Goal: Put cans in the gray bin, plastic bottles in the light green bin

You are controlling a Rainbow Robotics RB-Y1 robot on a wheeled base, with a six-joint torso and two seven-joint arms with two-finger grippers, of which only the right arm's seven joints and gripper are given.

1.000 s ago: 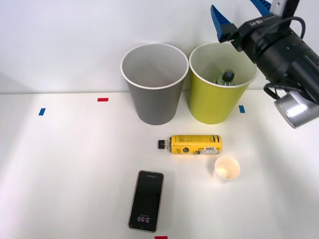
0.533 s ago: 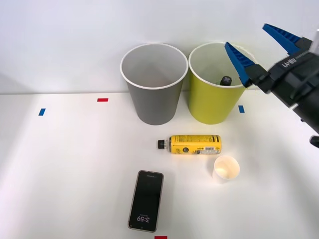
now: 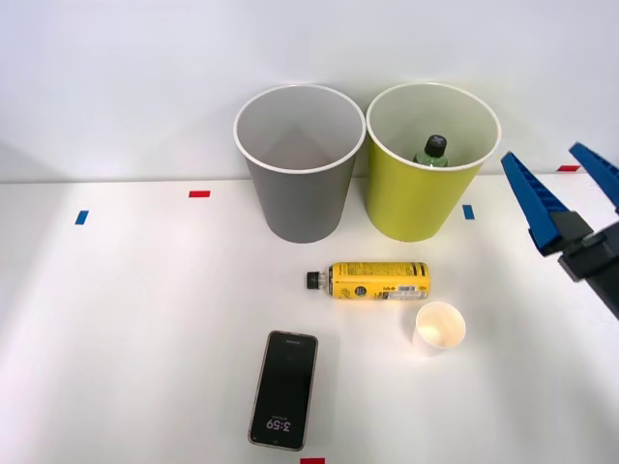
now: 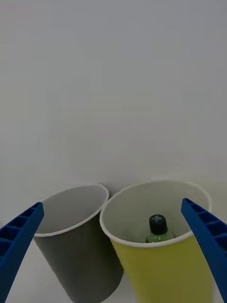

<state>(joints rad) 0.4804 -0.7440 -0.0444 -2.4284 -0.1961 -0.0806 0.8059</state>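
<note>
The gray bin point(image 3: 300, 174) and the light green bin point(image 3: 421, 193) stand side by side at the back of the table. A plastic bottle point(image 3: 432, 151) with a black cap and green label stands inside the light green bin. My right gripper point(image 3: 563, 186) hangs open and empty to the right of that bin, apart from it. A yellow-labelled drink container point(image 3: 379, 280) with a black cap lies on its side in front of the bins; can or bottle, I cannot tell. The right wrist view looks between the gripper point(image 4: 112, 206) fingers at the gray bin point(image 4: 71, 241), light green bin point(image 4: 165, 270) and plastic bottle point(image 4: 157, 230).
A small white paper cup point(image 3: 440, 328) stands just in front of the yellow container. A black phone point(image 3: 284, 390) lies flat near the front edge. Small red and blue tape marks point(image 3: 199, 193) dot the white table. A white wall rises behind the bins.
My right gripper has drawn back from above the light green bin, moving right and down, still open. The bottle inside the bin has settled upright.
</note>
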